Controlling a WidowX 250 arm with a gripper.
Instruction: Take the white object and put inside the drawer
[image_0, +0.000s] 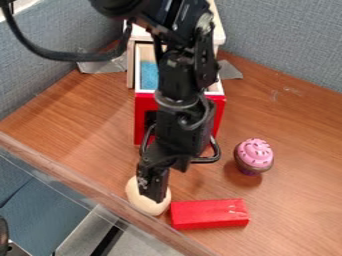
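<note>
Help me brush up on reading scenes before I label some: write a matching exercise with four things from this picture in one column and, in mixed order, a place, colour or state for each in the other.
Things
1. cupcake
2. drawer
3. white object
4. red block

Places, colours, states
A. partly hidden by the claw, near the table's edge
B. pink on top, darker below
C. lying flat, its long side across the picture
D. pulled open, with blue showing inside

Right pairs: 1-B, 2-D, 3-A, 4-C
</note>
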